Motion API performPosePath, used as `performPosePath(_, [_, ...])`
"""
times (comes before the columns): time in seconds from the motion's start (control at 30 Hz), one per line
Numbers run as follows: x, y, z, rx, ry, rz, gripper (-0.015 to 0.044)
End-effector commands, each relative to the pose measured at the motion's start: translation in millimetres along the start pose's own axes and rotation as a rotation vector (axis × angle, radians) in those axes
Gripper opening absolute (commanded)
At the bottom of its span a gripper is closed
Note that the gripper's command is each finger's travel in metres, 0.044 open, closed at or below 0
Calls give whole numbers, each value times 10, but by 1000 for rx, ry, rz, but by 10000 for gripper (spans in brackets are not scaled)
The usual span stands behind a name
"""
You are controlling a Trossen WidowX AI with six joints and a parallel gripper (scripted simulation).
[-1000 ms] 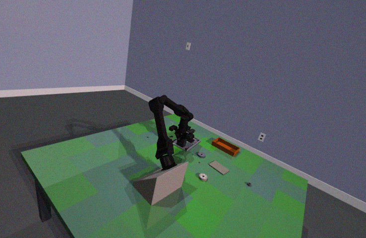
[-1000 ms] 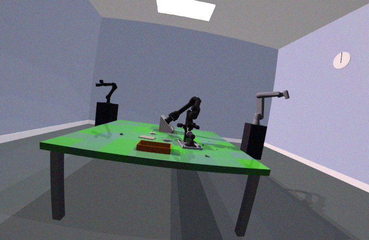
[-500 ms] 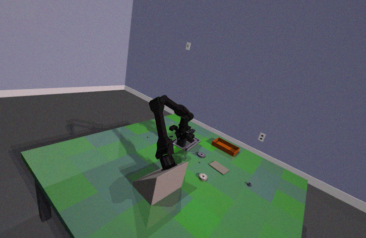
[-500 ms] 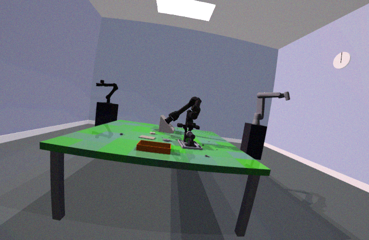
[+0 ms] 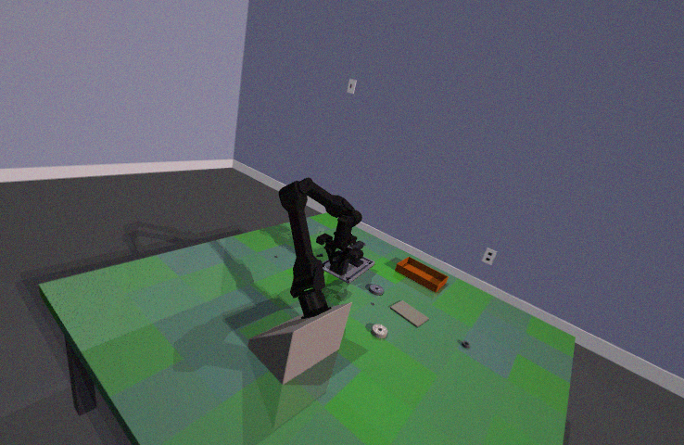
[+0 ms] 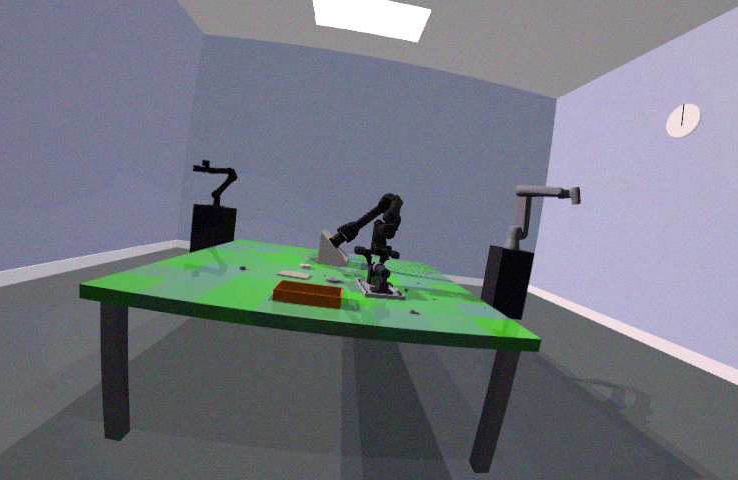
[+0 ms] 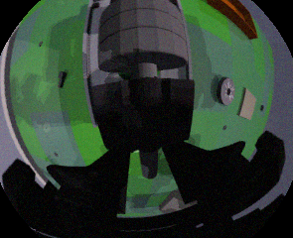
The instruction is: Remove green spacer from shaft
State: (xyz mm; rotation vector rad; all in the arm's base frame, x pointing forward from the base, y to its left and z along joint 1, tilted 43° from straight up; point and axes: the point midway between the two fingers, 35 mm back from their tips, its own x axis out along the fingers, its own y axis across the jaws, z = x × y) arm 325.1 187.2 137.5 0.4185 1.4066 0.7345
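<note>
Single shaft (image 7: 149, 166), long axis toward wedge mount (image 5: 319, 340) (image 6: 329, 253) (image 7: 172, 202).

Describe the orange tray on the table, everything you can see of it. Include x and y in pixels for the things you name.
The orange tray (image 5: 436, 286) (image 6: 307, 298) (image 7: 240, 22) is a long, narrow, open-topped box with straight, low walls and square corners. Its surface looks matt and plain, though the material cannot be told. It sits upright on the green table (image 5: 406, 377) (image 6: 211, 288), near the edge by the wall with the outlet, beside the grey fixture plate but apart from it. The gripper does not touch it. The wrist view shows only part of it.
</note>
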Motion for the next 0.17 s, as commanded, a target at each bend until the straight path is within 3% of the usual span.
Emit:
performPosePath(0.0, [2, -1, -7, 2, 2, 0, 262])
performPosePath(0.13, [-72, -3, 0, 1, 1, -1, 367])
